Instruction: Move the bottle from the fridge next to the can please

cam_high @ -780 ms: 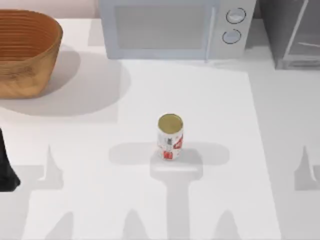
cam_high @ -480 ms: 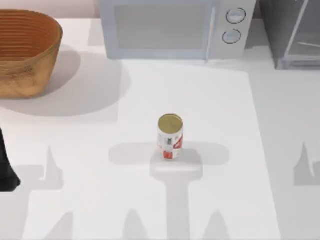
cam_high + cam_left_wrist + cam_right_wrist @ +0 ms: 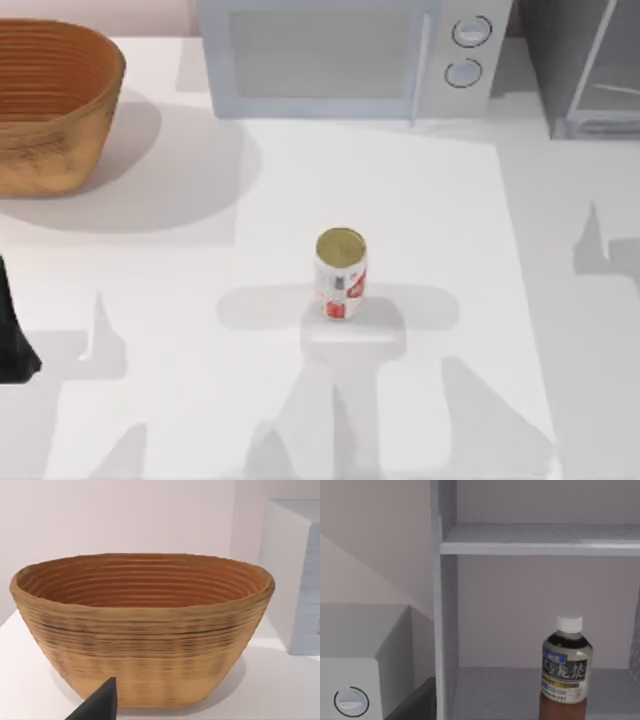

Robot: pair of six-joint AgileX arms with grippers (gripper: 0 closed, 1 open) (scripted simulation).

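Can [image 3: 341,273] stands upright near the middle of the white table [image 3: 420,210], gold top up, red markings on its side. Nothing touches it.

Microwave [image 3: 345,55] sits along the far edge, door shut, two round knobs [image 3: 467,50] at its right end. Woven basket [image 3: 50,105] stands at the far left corner, well apart from the can. In the left wrist view the basket [image 3: 142,630] is seen from the side, upright, with the microwave's side [image 3: 295,575] beside it.

Fridge [image 3: 585,65] occupies the far right corner, just beside the microwave. In the right wrist view the fridge [image 3: 445,605] stands open: a shelf [image 3: 540,539] above, and on its floor below stands the bottle [image 3: 565,672], upright, white cap on, dark liquid, label band around its upper body. The bottle touches neither wall. The microwave's knob [image 3: 351,701] is seen beside the fridge's frame.

Left arm is parked at the table's left edge, a dark part of it [image 3: 12,335] in the top view. One dark fingertip of the left hand [image 3: 100,705] pokes into its wrist view, in front of the basket; cannot tell whether that hand is open or closed. Right hand: state cannot be told either.
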